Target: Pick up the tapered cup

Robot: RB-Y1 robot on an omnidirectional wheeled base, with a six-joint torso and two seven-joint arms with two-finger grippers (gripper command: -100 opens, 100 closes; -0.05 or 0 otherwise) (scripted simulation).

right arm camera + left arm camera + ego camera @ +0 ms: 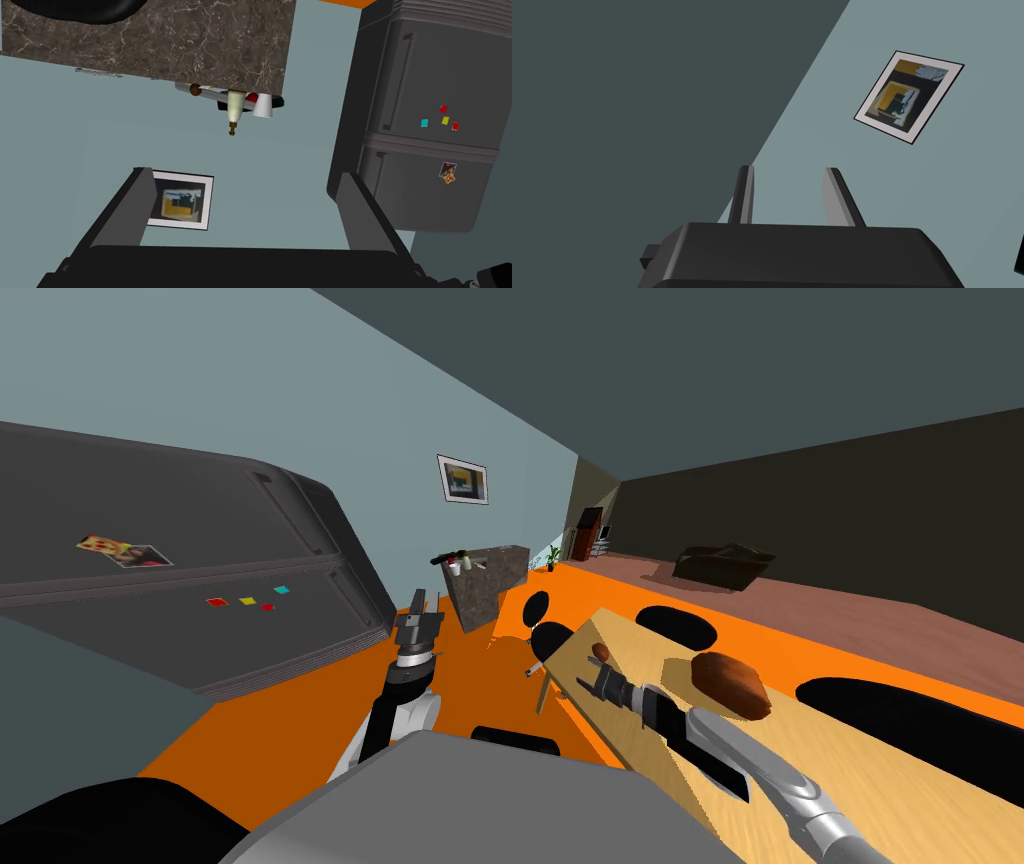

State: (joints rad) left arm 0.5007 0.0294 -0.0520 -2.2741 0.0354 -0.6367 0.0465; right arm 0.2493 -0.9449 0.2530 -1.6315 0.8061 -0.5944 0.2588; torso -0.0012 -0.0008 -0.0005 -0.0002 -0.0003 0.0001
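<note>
1. Refrigerator (200, 578): dark grey, two doors, small coloured magnets on its front. It stands at the robot's far left.

2. Left gripper (420, 600): raised over the orange floor (300, 688), between the refrigerator and the counter. Its fingers stand apart with a narrow gap, and nothing is between them.

3. Counter (150, 35): dark marbled stone, set against the blue-grey wall, to the right of the refrigerator.

4. Tapered cup (263, 106): plain white. It stands on the counter top at the end nearest the refrigerator.
   - Its long axis is perpendicular to the counter top, so the cup is upright.
   - The narrow base rests on the counter and the wider rim points away from it.
   - It is just beside a pale bottle (235, 107), which also stands upright, on the bottle's refrigerator side.
   - A red item and a black item lie directly behind the cup. Neither can be identified.

5. Right gripper (245, 172): held over the near end of a wooden table (850, 788) and pointed toward the counter.
   - Its fingers are spread wide and hold nothing.
   - The cup lies well ahead of them, roughly in line with the gap, with no contact.

6. On the table: a brown loaf-shaped object (730, 683) to the right of the right forearm.
</note>
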